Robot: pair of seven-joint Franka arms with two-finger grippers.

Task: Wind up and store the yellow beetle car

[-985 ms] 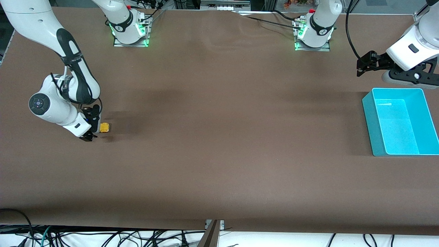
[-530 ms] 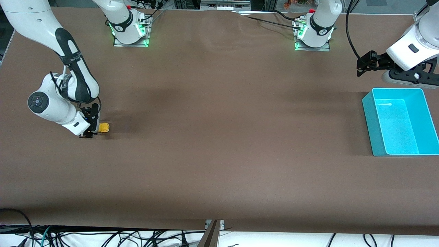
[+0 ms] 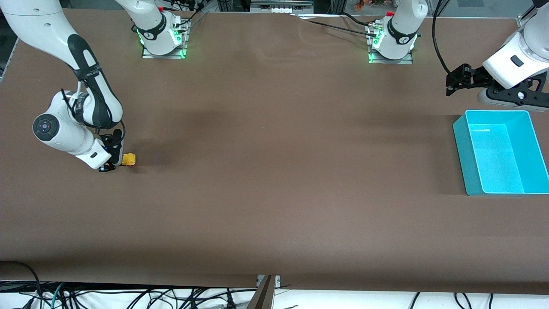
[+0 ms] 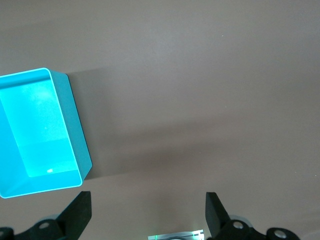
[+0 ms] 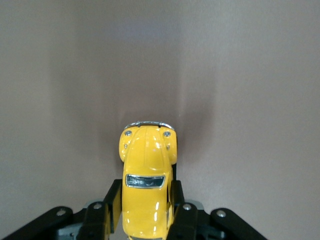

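Evidently small, rigid and light, the yellow beetle car (image 5: 146, 185) has a glossy rounded shell that could slip; its flat flanks look like the surest hold. It sits on the table (image 3: 274, 206) near the right arm's end, and the right gripper (image 3: 112, 158) is clamped across those flanks. Over the left arm's end, beside the teal bin (image 3: 461, 146), the left gripper (image 4: 148, 212) waits with fingers apart.
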